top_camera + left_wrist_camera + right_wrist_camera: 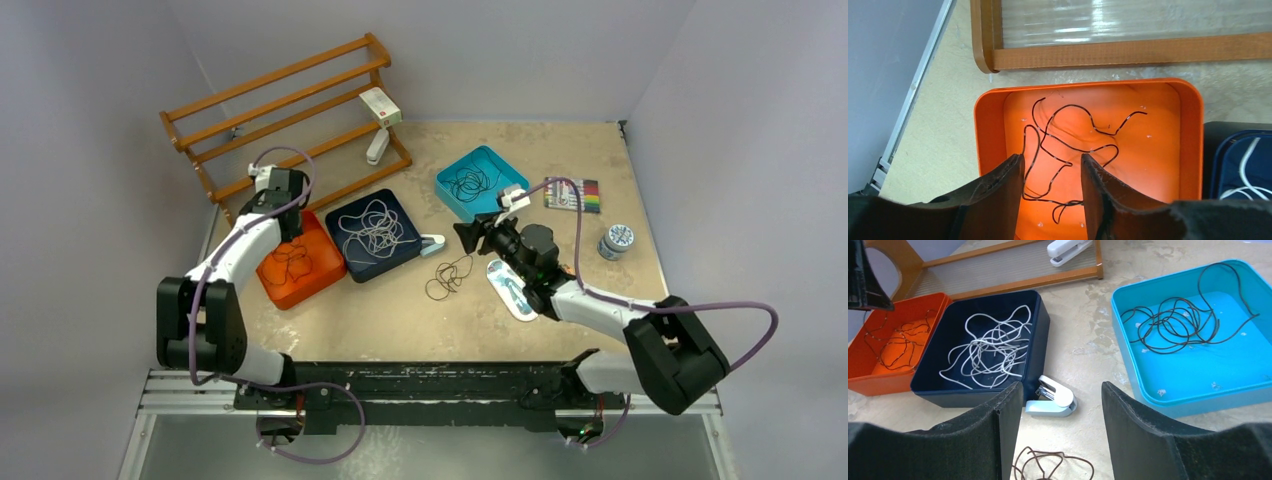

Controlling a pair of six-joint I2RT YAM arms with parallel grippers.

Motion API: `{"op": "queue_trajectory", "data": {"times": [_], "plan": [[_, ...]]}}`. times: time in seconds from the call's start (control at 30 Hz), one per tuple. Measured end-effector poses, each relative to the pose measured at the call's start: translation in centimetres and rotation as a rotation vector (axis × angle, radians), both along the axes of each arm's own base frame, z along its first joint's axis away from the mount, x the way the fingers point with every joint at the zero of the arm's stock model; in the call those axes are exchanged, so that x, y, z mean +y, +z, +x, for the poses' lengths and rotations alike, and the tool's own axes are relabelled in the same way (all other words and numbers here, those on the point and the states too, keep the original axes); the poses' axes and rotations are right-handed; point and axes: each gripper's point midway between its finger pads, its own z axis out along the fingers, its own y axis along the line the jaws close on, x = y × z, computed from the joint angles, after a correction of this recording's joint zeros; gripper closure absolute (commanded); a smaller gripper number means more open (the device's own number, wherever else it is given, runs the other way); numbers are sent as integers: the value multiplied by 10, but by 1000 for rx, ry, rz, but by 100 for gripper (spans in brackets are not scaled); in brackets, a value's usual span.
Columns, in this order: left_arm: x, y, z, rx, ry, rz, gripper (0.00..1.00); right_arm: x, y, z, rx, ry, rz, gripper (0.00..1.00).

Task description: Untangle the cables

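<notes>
Cable [1064, 145] in tray [990, 130], below parted left jaws

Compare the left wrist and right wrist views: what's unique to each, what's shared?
Left wrist only: both jaws of the open left gripper. Right wrist only: the open right gripper, teal tray holding a dark cable, small white stapler, loose brown cable on the table. Both: orange tray with its thin black cable, navy tray with a white cable, wooden rack.

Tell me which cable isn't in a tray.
The dark cable on the table; the others lie in the orange tray, navy tray and teal tray.
</notes>
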Motion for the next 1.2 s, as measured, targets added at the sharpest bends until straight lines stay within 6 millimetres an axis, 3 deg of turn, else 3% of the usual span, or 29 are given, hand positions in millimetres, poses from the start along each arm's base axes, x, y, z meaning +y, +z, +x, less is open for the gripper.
{"op": "queue_trajectory", "data": {"times": [0.17,0.53,0.67,0.8,0.87,1.0,1.2], "plan": [[0,21,-1,-57,-2,-5,44,-13,-1,-2,34,-61,-15,37],[-1,70,-9,-197,-6,-24,42,-34,-18,-7,237,-175,-92,37],[-28,82,-1,-257,-81,-57,42,-32,-21,-12,318,-178,-93,37],[-90,87,8,-321,-238,-112,42,-25,-36,-19,408,-135,-121,37],[-105,82,8,-334,-277,-141,42,-21,-47,-21,457,-113,-149,37],[-108,75,8,-337,-284,-156,42,-17,-73,-25,559,-82,-219,37],[-108,85,12,-374,-295,-149,43,-22,-101,-27,649,-61,-281,41]]}}
